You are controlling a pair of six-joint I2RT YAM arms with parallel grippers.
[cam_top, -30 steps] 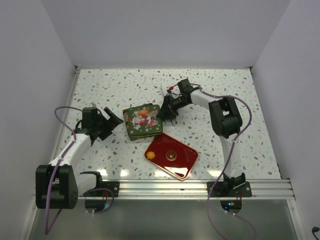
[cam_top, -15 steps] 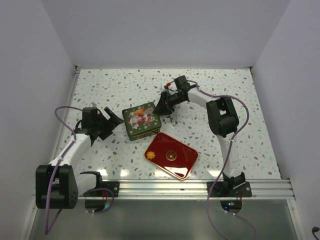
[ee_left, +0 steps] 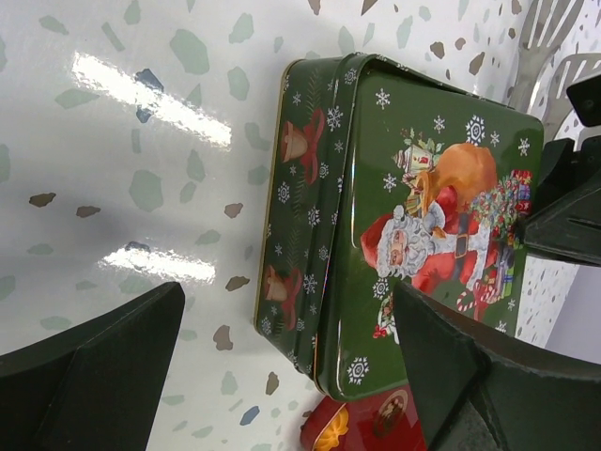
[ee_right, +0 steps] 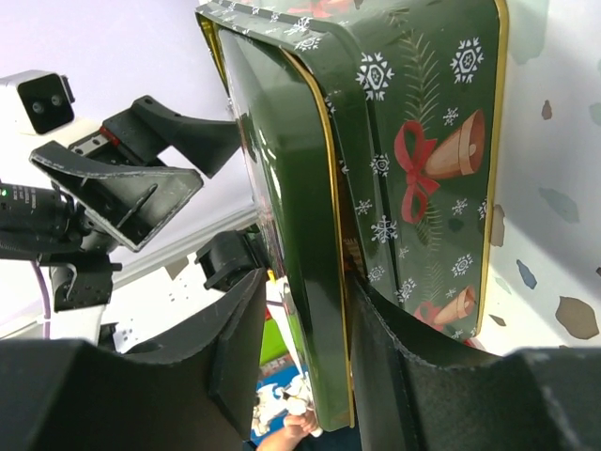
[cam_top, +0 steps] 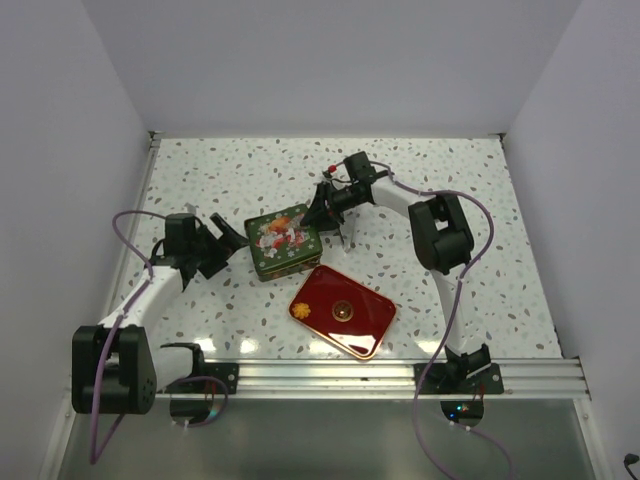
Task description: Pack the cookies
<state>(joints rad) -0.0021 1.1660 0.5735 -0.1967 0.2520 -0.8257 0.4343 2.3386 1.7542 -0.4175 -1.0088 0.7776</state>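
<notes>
I am looking down at a green tin [cam_top: 283,243] in the middle of the table [cam_top: 200,180]. It is wearing its Santa lid [ee_left: 432,216].

My right claw [cam_top: 322,212] is pinching the lid at the far right edge. One finger is sitting on each side of the lid's rim, so the claw is half closed on it. In the right wrist view that end of the lid is lifting a little off the tin, and a thin gap is showing. I cannot see what is inside the tin.

My left claw [ee_left: 286,293] is standing wide, holding nothing. It is waiting just to the left of the tin, not touching it.

A red tray [cam_top: 370,325] is lying near me, just below the tin. The cookies are sitting in it. An orange flower cookie [cam_top: 300,313] is lying at the tray's left corner. A round brown one [cam_top: 343,311] is resting in the middle. They are lying apart from each other. Both are in the tray, not in the tin.
</notes>
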